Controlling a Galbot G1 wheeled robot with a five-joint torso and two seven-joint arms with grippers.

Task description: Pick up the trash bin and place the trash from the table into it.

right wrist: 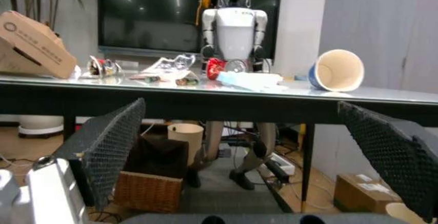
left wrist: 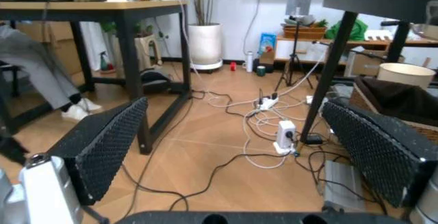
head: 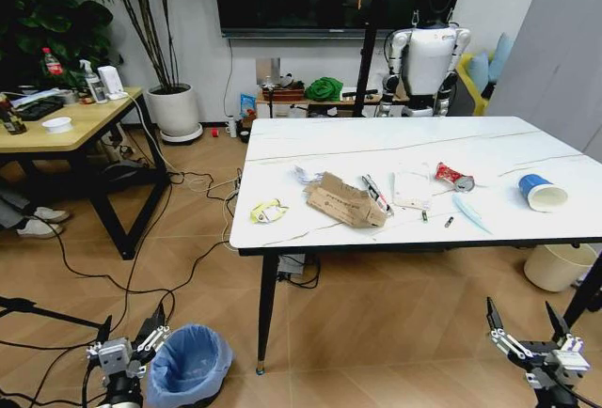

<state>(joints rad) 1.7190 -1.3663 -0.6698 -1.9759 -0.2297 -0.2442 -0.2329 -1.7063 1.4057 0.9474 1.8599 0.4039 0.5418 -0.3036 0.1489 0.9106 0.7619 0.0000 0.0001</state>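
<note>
Both claws were low, below the surface (head: 527, 135), jaws spread wide, nothing in either. Left claw (head: 130, 342) sat just beside the trash bin (head: 191, 363) on the floor; right claw (head: 534, 337) hung well apart on the other side, idle.

The trash was all up on the marble top: torn cardboard (head: 345, 200), yellow wrapper (head: 268, 211), crushed red can (head: 453, 177), paper cup (head: 542, 192) on its side near the right edge.

Risks as I saw them:
- The bin liner was thin and crinkly. If I pinched bag only, not the rim, it could slip or pull out.
- Floor cables (left wrist: 263, 131) ran close to the left claw, a likely snag on the reach.
- The cup could roll off the edge if nudged.
</note>
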